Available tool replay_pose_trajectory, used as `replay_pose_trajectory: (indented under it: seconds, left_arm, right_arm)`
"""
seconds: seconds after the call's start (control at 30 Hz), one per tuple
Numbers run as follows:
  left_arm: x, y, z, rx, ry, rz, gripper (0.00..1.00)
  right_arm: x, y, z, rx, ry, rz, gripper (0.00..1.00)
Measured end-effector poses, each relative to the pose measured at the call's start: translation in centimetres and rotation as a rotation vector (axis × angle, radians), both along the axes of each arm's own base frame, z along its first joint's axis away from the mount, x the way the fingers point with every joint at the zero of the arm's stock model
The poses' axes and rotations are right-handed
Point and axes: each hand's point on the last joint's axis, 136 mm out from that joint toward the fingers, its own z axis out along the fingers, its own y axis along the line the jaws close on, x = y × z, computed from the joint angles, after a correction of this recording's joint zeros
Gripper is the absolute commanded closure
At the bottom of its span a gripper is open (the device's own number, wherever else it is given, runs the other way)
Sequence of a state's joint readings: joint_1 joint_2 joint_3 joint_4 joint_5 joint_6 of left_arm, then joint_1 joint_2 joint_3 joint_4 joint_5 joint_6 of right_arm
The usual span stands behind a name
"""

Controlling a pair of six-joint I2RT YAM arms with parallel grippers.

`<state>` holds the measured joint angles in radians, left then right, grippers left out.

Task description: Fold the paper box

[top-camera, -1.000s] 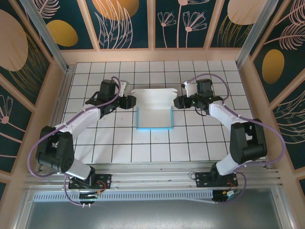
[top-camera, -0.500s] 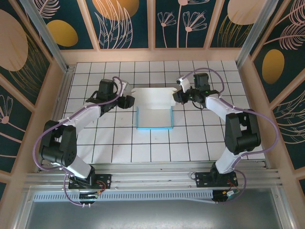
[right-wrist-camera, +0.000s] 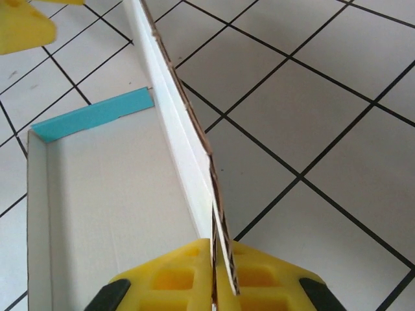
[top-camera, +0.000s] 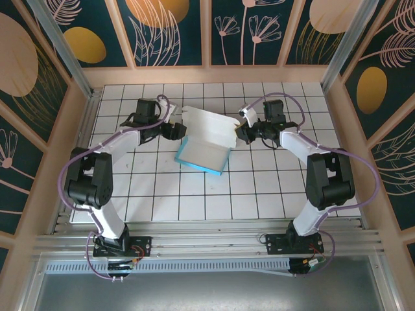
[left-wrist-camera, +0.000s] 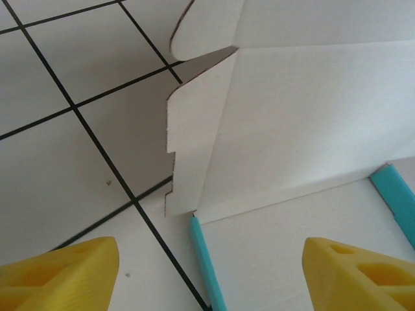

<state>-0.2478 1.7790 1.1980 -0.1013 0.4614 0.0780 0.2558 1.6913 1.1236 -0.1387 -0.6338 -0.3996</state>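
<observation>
One box (top-camera: 206, 146) is showing mid-scene, and one table (top-camera: 259, 194) is lying under it. Two arms are reaching in from the near edge: one left arm (top-camera: 120, 144) and one right arm (top-camera: 299, 144). Two grippers are flanking the box, the left gripper (top-camera: 174, 129) and the right gripper (top-camera: 241, 135). Two yellow fingers (left-wrist-camera: 58, 275) are showing on the left one.

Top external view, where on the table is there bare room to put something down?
On the table, the tiles between the paper box and the near edge are bare; so is the far row along the back wall. The middle band is crowded: left gripper and right gripper flank the box.
</observation>
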Motion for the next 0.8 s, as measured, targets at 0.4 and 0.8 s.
replay_pose_trajectory:
  seconds: [0.4, 0.8]
  left_arm:
    - [4.0, -0.6, 2.2, -0.100, -0.121, -0.276, 0.22]
    - [3.2, -1.4, 1.0, -0.176, -0.082, -0.450, 0.50]
  right_arm:
    - [-0.7, 0.5, 0.8, -0.017, -0.039, 0.097, 0.95]
    - [-0.9, 0.5, 1.0, -0.030, -0.043, 0.114, 0.97]
